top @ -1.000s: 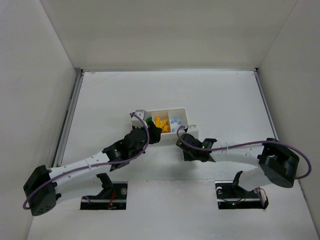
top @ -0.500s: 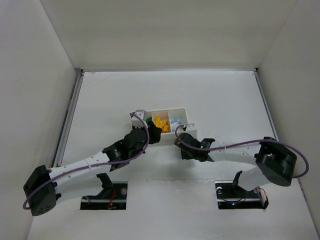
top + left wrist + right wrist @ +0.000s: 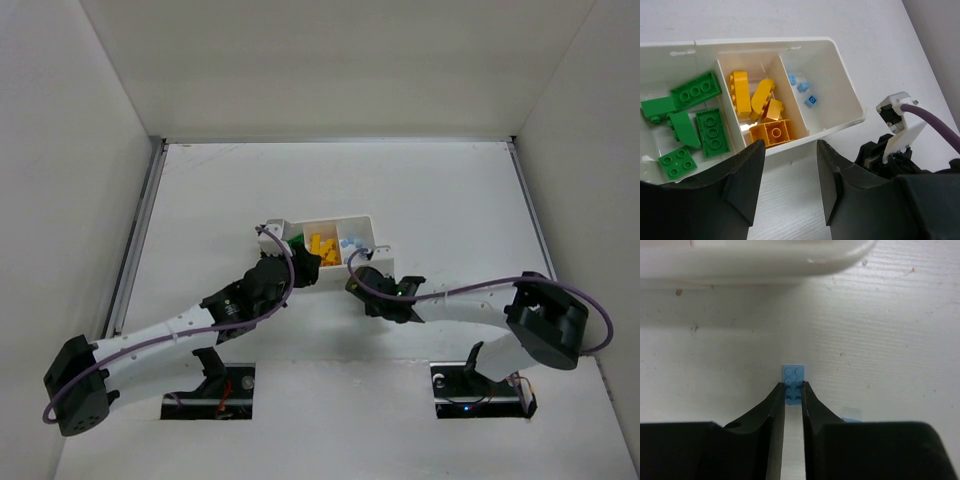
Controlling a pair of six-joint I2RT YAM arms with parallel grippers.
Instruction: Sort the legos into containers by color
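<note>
Wrist view alone revealed the light-blue brick [image 3: 794, 374] — flat on the desk [image 3: 900, 340] just short of the tray [image 3: 765, 260], its near end pinched by the narrowed right hand [image 3: 793, 396] on a low, outstretched arm, its long axis pointing at the tray wall. The left hand [image 3: 787, 167] hung spread and empty above the tray's near wall.

The left arm [image 3: 170, 325] and right arm [image 3: 470, 298] reach forward and inward; left gripper [image 3: 789, 155] with jaws wide apart, right gripper [image 3: 793, 392] with jaws pinched on a light-blue lego [image 3: 794, 374]
</note>
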